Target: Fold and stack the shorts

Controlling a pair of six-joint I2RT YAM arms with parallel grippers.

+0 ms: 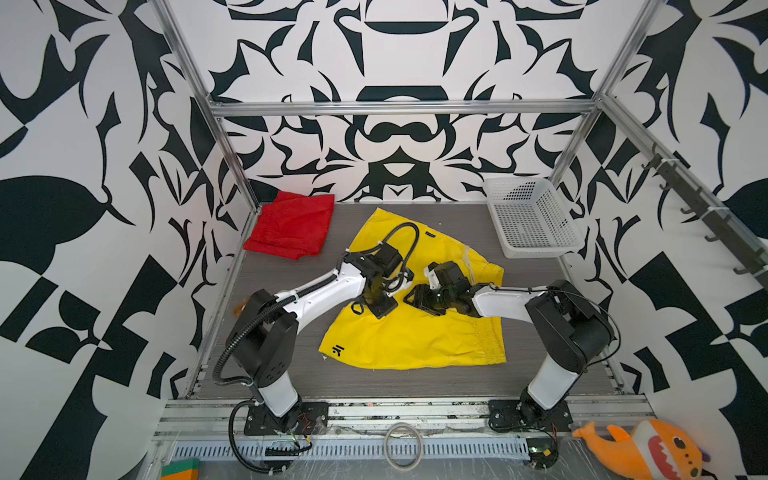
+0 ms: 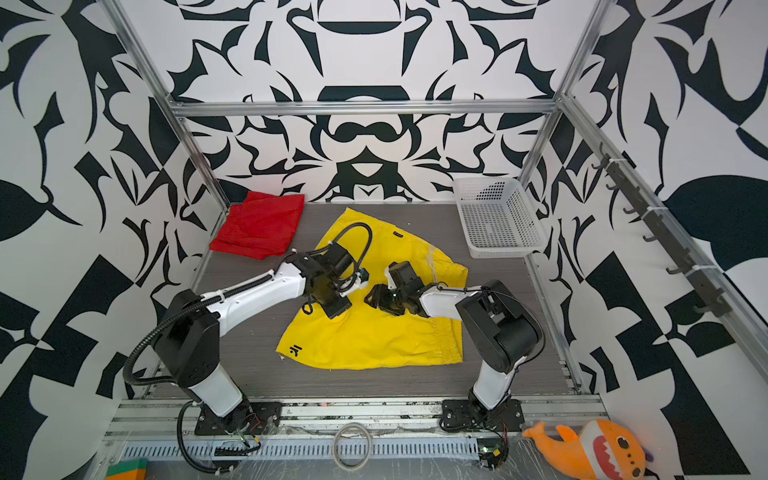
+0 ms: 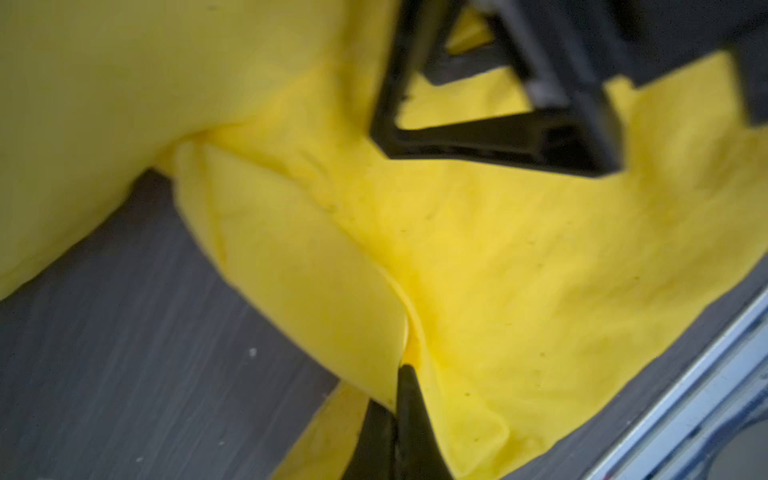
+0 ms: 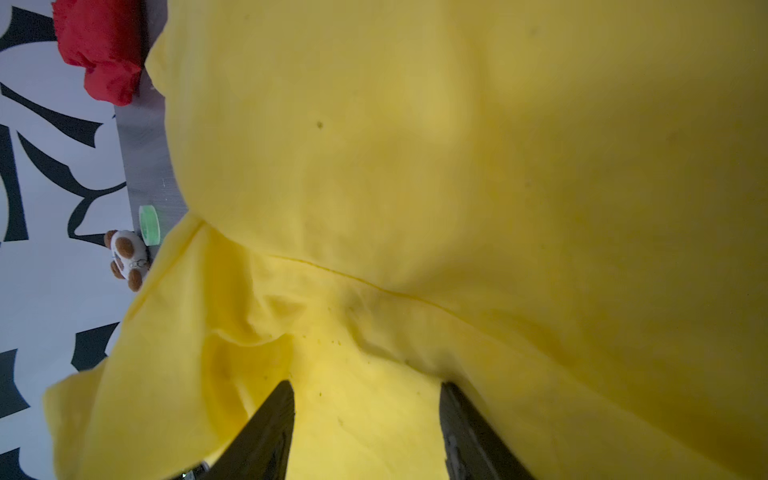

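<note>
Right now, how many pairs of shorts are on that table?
2. The red shorts lie folded at the far left corner of the table; the yellow shorts are spread across its middle. Another could hide beneath the fabric, but none shows.

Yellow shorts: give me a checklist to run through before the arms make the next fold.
1. Left fingers shut on the yellow shorts: ok.
2. Right fingers gripping fabric: not ok, open over the cloth.
3. Number of layers in the left pinch: cannot tell.
4. Red shorts folded, lying apart at the far left corner: ok.
5. Basket not touching the yellow shorts: ok.
</note>
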